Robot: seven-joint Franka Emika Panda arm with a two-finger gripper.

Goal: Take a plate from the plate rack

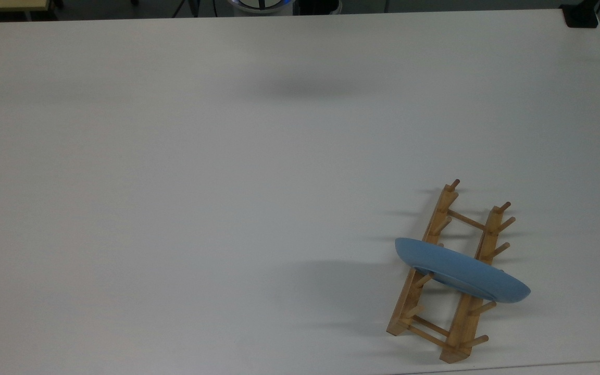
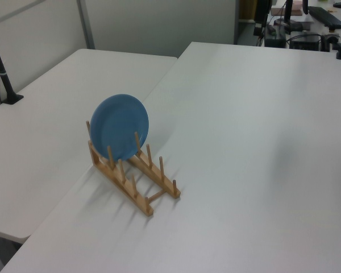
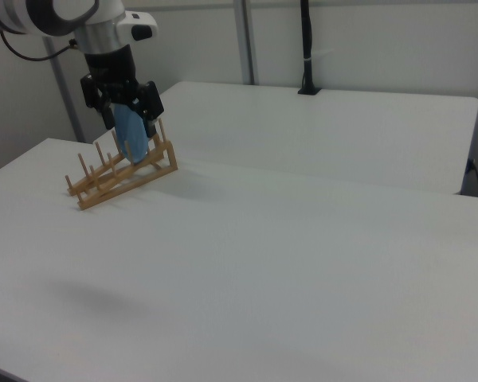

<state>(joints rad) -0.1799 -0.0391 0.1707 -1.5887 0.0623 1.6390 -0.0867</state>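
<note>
So, starting closest in the left view: the light wooden plate rack with two rails and rows of upright dowel pegs (image 2: 132,196) sits on the big white table (image 2: 256,148), near the edge that butts against a second white table (image 2: 40,142). The near slots are bare pegs. Further back along the rack, the round glossy light-blue plate (image 2: 119,126) stands on its edge between the pegs. In the top view the plate (image 1: 461,273) crosses both rails of the rack (image 1: 409,307) at a slant and leans a bit. Nothing is touching it in either of those views.

Over in the right view, the robot's black two-finger gripper (image 3: 121,107) lines up with the plate (image 3: 131,139) and the rack (image 3: 115,185). The jaws look spread apart, with blue showing through the gap between them. I wouldn't call that a grip though. Going by the other two views, my guess is the gripper is hanging well apart from the plate and only overlaps it from that angle. Its jaws aren't pinching anything.

Progress-wise, I'd say basically nothing is done yet. The plate is fully seated in its slot. What's left is the whole job: get to the rim, close on it, and lift it clear of the pegs.
</note>
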